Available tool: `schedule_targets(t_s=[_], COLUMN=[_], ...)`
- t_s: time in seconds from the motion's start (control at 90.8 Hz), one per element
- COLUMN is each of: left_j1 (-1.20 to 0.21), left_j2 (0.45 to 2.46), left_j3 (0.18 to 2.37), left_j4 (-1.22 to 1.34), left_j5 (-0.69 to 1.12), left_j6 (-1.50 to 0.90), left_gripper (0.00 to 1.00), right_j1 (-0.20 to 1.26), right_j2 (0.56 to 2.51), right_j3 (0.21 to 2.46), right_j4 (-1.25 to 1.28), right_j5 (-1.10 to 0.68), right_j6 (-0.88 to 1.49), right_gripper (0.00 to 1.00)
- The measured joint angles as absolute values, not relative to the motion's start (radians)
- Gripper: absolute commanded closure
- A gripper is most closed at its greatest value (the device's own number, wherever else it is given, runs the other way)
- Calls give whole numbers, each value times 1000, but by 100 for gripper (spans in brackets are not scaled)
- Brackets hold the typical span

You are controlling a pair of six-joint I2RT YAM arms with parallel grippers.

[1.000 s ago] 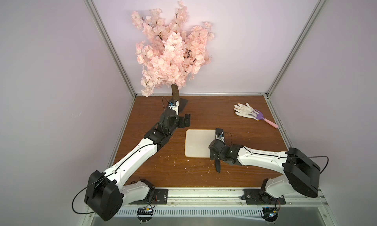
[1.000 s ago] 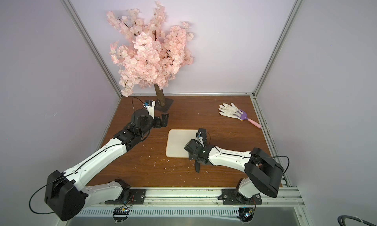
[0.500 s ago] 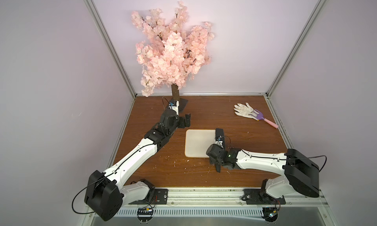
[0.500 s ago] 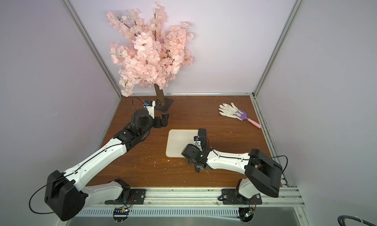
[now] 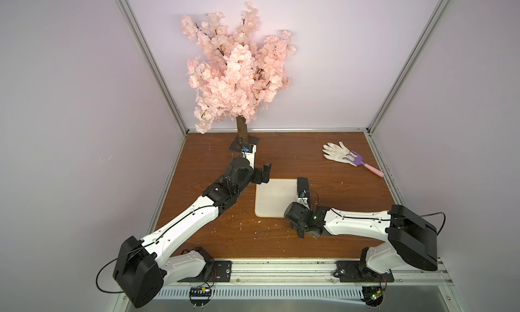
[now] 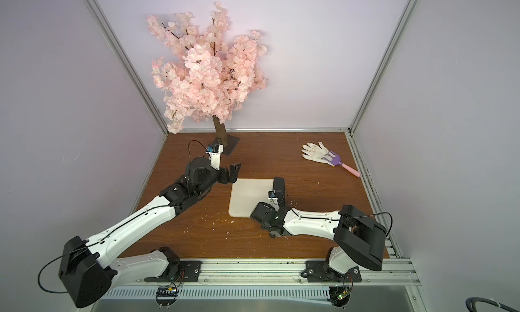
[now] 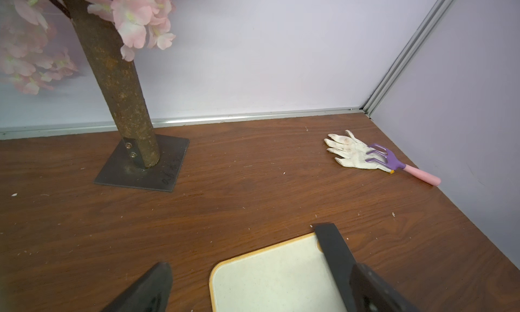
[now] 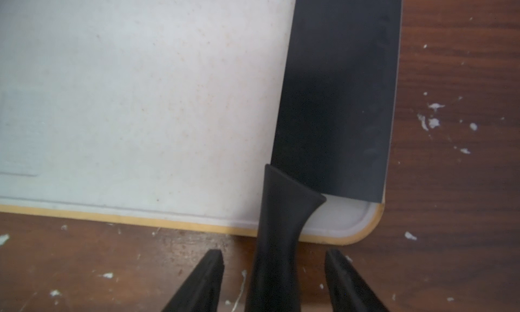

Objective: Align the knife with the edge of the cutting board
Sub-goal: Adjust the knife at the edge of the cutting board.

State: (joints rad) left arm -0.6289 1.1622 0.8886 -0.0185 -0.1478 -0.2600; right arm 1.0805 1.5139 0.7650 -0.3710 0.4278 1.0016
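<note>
Top views, both: cutting board (image 5: 274, 198) lies flat mid-table (image 5: 337, 200). The black knife (image 5: 302, 184) lies along its right edge, with the blade on the board and the handle end poking past the near edge. My right arm (image 5: 357, 220) comes in from the right with its wrist over the handle; my fingers are hidden under it here. My left pincer (image 5: 263, 175) is at the board's far left corner, fingers apart, holding nothing. Blossom tree (image 5: 236, 71) stands at the back. White glove (image 5: 336, 153) and purple-pink rake (image 5: 363, 163) lie far right, well apart from the board.

Left wrist: my two black fingers (image 7: 152, 288) are spread wide with nothing gripped. The board corner and the knife tip lie past them.

Right wrist: my right pincer (image 8: 274, 257) straddles the knife handle. Bare wood shows on both sides of it, so the fingers are apart, not clamped. The blade lies flat with its outer edge flush with the board's right edge. The handle crosses the tan rim onto the table. White crumbs (image 8: 433, 122) lie beside it.
</note>
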Motion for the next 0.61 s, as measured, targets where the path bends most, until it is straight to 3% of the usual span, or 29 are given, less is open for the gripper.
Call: schedule_targets(t_s=[0.605], left_j1=[-670], left_j2=[1116], left_j3=[855], left_j4=[39], left_j5=[-151], left_j6=[-223], left_gripper=[0], right_j1=[1115], right_j2=[1550], right_j3=[752], right_j4=[-347], right_j5=[428], right_j6=[1022], right_gripper=[49])
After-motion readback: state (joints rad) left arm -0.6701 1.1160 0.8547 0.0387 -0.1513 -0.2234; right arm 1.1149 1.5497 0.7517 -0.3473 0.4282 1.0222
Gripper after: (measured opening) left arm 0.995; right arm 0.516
